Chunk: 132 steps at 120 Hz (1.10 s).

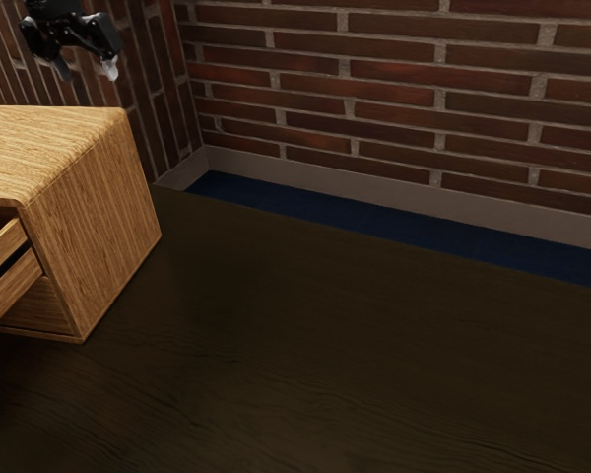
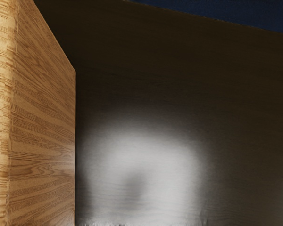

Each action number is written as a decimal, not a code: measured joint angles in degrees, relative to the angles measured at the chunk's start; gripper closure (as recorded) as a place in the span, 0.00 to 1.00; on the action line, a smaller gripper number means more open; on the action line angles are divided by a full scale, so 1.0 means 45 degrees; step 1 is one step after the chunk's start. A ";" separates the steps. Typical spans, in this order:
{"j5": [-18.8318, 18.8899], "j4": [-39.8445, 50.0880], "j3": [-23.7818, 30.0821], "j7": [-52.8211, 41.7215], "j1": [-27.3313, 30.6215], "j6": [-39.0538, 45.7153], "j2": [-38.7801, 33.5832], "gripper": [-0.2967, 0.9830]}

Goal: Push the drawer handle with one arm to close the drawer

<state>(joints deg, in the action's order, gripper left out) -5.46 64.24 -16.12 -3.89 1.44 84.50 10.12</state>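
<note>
Brick walls (image 1: 394,89) meet behind the dark wooden bench (image 1: 305,335), and a strip of blue floor (image 1: 305,205) runs beyond its far edge. Near the bench's far corner, at the exterior view's left, stands a wood-grained cabinet (image 1: 103,232); the wrist view gives its side panel close up. The drawer (image 1: 15,288) juts from the cabinet's front, pulled out, so there is still travel to push away; whether a second is open too, I cannot tell, nor exactly where the handle sits. The end effector (image 1: 87,69) hangs above and apart from the cabinet, fingers spread, nothing between them. That height probably serves to clear the top before coming round to the front. Narrowed fingers would likely make a firmer pusher. A straight, gentle shove seems best: off-centre force could jam the drawer or slide the whole cabinet.
</note>
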 joint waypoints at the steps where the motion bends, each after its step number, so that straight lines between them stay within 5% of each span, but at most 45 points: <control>1: -0.0021 -0.0024 -0.0019 -0.0032 0.0001 -0.0029 0.0008 0.24; 21: -0.0287 -0.0177 -0.0108 -0.0574 -0.0089 -0.0431 -0.0417 0.25; 35: -0.0203 -0.0128 0.0035 -0.0855 -0.0319 -0.1638 -0.4376 0.25; 45: 0.0894 0.0380 0.0307 -0.0917 -0.0366 -0.3363 -0.5632 0.25; 61: 0.2763 0.6174 0.1129 -0.0820 -0.0456 -0.4096 -1.0379 0.25; 77: 0.3692 1.0713 0.1585 -0.0384 -0.0353 -0.4242 -1.4505 0.25; 120: 0.4619 1.4052 0.0331 0.1156 -0.0337 -0.3567 -1.5110 0.28; 132: 0.4766 1.4846 0.0322 0.1269 0.1525 -0.2940 -1.5163 0.35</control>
<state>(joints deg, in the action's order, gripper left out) 15.99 131.05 -14.67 1.82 8.30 71.27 -58.12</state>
